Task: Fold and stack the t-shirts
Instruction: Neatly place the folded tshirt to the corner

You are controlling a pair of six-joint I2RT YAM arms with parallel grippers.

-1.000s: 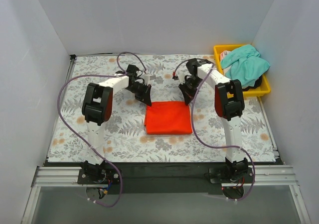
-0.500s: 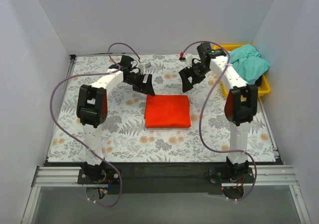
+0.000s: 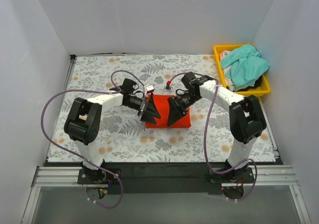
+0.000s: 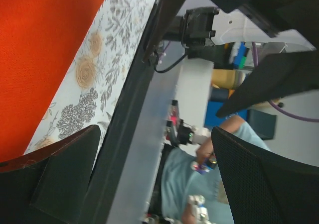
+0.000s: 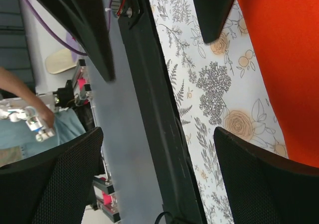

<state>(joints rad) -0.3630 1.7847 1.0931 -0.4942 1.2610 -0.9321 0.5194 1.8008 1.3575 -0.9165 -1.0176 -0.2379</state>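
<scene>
A bright orange-red t-shirt (image 3: 163,107) lies folded into a flat rectangle in the middle of the table. My left gripper (image 3: 149,117) hangs open over its left half, tips toward the near edge. My right gripper (image 3: 174,118) hangs open over its right half, pointing the same way. Nothing sits between either pair of fingers. The left wrist view has the orange cloth (image 4: 45,59) at upper left, beside the left gripper (image 4: 159,179). In the right wrist view the orange cloth (image 5: 284,59) fills the right side, next to the right gripper (image 5: 157,179). A crumpled teal-green t-shirt (image 3: 244,64) sits in the bin.
A yellow plastic bin (image 3: 265,88) stands at the back right corner and holds more clothes under the teal one. The flower-print table cover (image 3: 99,74) ends at a black rail (image 3: 159,169) along the near edge. White walls close in both sides.
Both grippers let go of the orange shirt's far edge and opened. Both arms rose, then swung forward and down over the folded shirt, tips now toward the near edge.
</scene>
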